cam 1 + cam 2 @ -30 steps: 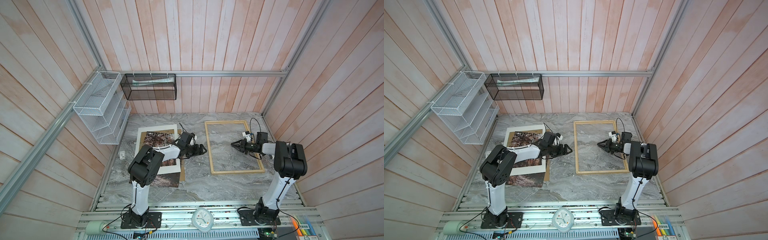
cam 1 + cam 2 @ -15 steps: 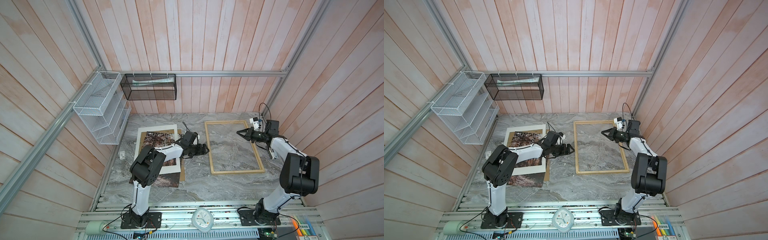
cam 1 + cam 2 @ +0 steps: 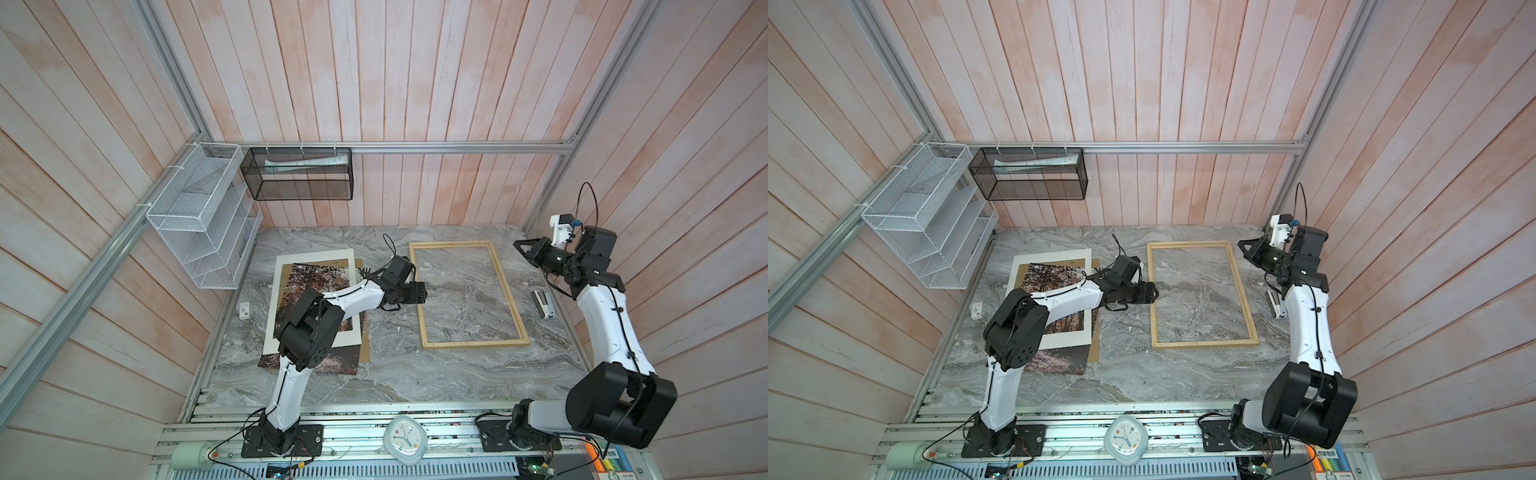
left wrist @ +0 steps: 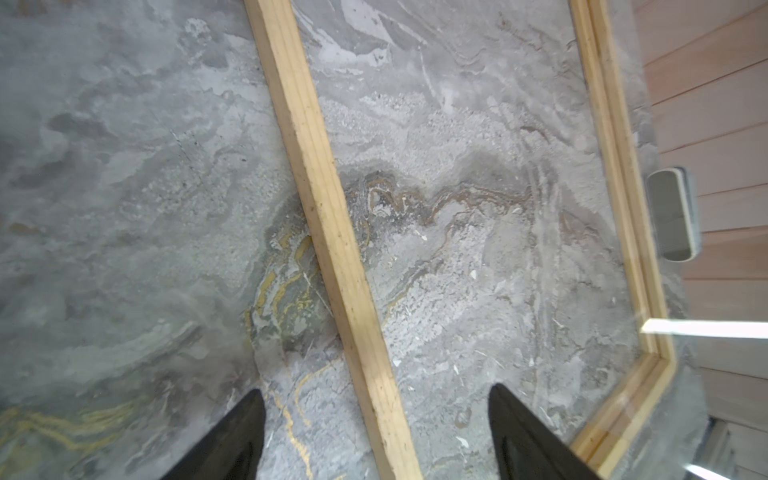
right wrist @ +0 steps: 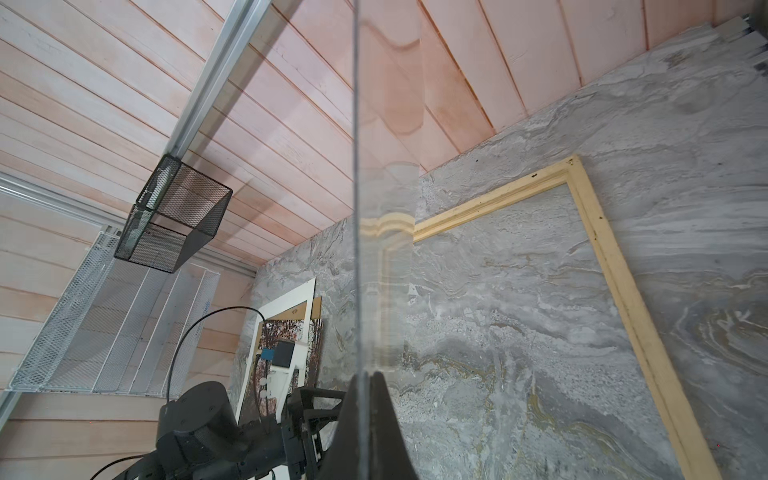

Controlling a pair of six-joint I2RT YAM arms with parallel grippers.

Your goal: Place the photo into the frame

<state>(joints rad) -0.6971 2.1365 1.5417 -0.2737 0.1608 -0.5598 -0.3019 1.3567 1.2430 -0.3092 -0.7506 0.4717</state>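
The left fingers (image 4: pixel 226 446) spread wide over the frame (image 4: pixel 328 216) slat, empty; the right fingers (image 5: pixel 388 428) pinch a clear pane (image 5: pixel 384 270); the photo (image 3: pixel 308 279) lies well apart from both.

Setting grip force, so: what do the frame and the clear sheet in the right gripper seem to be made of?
The frame: pale bare-looking wood, matte; grain lines and dark specks show on its slats. The clear sheet pinched in the right gripper: transparent and glossy, glass or acrylic, I cannot tell which; the wall and frame show through it, slightly warped.
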